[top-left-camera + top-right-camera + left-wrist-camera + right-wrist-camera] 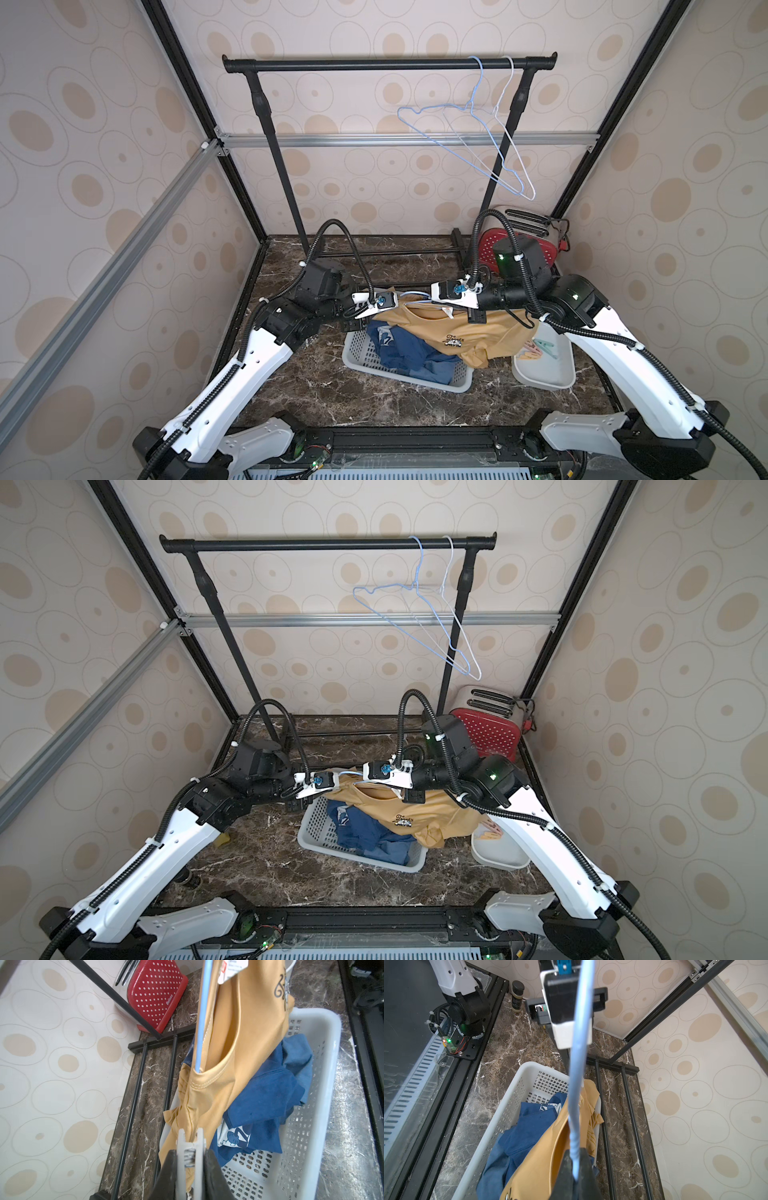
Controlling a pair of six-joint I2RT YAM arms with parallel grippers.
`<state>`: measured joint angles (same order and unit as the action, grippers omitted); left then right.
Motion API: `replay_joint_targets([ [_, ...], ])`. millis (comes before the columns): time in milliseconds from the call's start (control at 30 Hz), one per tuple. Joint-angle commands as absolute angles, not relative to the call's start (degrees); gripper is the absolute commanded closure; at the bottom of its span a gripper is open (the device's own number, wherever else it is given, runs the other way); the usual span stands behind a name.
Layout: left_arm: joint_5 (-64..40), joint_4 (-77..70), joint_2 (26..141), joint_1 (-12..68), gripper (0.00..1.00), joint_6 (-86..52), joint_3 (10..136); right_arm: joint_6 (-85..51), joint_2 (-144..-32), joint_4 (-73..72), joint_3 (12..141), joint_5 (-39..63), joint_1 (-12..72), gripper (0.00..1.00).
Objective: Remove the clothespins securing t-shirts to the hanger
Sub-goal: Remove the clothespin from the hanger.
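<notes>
My left gripper (191,1160) is shut on a pale grey clothespin (190,1145). Its two legs are squeezed nearly parallel, and its tips stand either side of a fold of the mustard yellow t-shirt (239,1032). That shirt hangs on a light blue wire hanger (202,1022) over the basket. My right gripper (576,1160) is shut on the hanger's twisted neck (575,1142). In a top view the two grippers meet above the yellow t-shirt (469,328). Two blue t-shirts (411,353) lie crumpled in the basket.
A white perforated basket (361,353) sits mid-table. A white tray (544,376) to its right holds loose clothespins (540,349). Two bare wire hangers (469,124) hang on the black rail (374,64). A red toaster (490,241) stands at the back right, and a small bottle (517,996) stands by the left arm's base.
</notes>
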<state>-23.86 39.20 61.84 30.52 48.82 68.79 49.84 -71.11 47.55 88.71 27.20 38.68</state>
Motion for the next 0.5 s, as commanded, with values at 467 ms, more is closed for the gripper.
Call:
replay_joint_targets([
  [467,-18.45,41.71,49.76,29.88,0.79,31.38,71.42,15.23,-84.15,33.05,97.62,27.77,42.45,1.00],
])
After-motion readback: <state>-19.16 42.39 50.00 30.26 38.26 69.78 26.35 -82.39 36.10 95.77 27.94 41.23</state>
